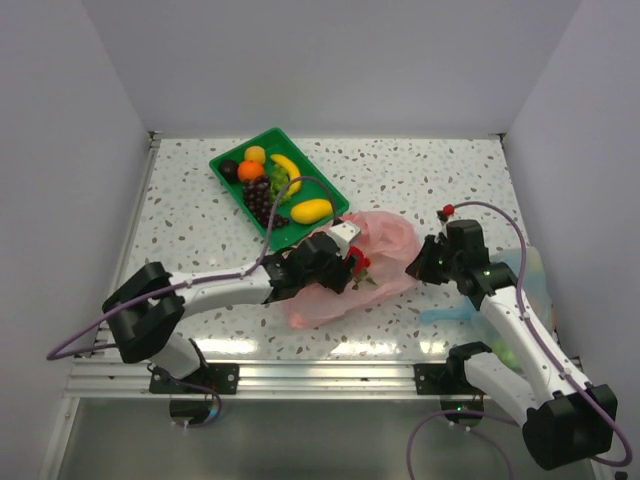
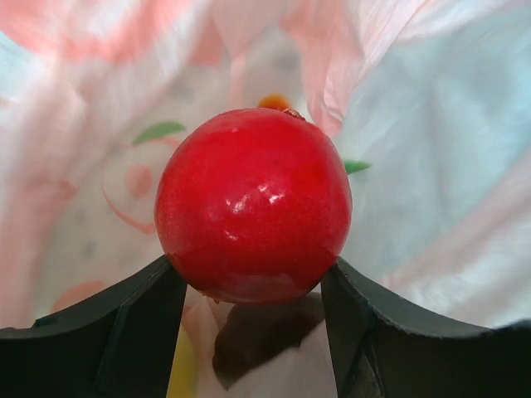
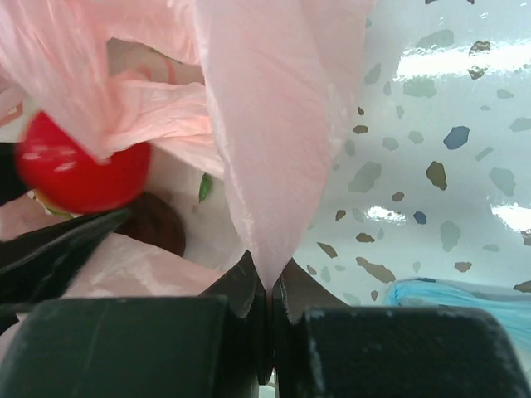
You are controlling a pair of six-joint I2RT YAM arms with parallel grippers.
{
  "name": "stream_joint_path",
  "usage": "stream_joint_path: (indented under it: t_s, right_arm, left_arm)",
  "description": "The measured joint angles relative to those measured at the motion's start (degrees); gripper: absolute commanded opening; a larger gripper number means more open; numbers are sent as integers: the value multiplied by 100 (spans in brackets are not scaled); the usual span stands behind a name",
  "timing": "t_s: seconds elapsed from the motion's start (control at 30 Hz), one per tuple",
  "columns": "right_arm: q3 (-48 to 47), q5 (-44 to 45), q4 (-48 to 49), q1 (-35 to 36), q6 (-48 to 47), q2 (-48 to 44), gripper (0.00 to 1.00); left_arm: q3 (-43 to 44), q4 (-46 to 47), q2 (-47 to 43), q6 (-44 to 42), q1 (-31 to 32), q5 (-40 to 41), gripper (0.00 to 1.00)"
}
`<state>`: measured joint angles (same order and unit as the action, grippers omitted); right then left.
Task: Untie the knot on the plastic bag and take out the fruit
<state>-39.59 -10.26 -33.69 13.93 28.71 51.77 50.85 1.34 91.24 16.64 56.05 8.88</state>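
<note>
**Apple in the claw, bag not yet emptied**

From the top camera I am seeing the pink plastic bag [image 1: 385, 235] lying slack near the middle of the desk, a little toward the near edge. The left gripper [image 1: 352, 263] is reaching into its mouth and the right gripper [image 1: 413, 268] is working at its right side. The green tray [image 1: 222, 163], toward the far edge and left of centre, is already holding an orange [image 1: 250, 170], grapes [image 1: 260, 196], a yellow oval [image 1: 312, 210] and a banana [image 1: 287, 172]. A pale blue bag [image 1: 530, 272] is lying by the right edge.

On the left wrist camera, the left claw is pinching a red apple [image 2: 253, 203] between its fingers [image 2: 137, 327], with pink film all around it.

On the right wrist camera, the right claw is pressed together on a fold of the bag, holding it up. The apple is showing through the opening, and a dark red-brown patch on the bag is beside it.

I am finding no knot in any view and the mouth is gaping, so I am judging the untying done. What is left is carrying this apple out.
</note>
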Motion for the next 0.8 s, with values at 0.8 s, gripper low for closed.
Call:
stream_joint_path:
  t_s: [0.8]
  right_arm:
    - [308,28,57,0,-2,-177,0]
  left_arm:
    - [2039,-153,619,468,-2500,549,50]
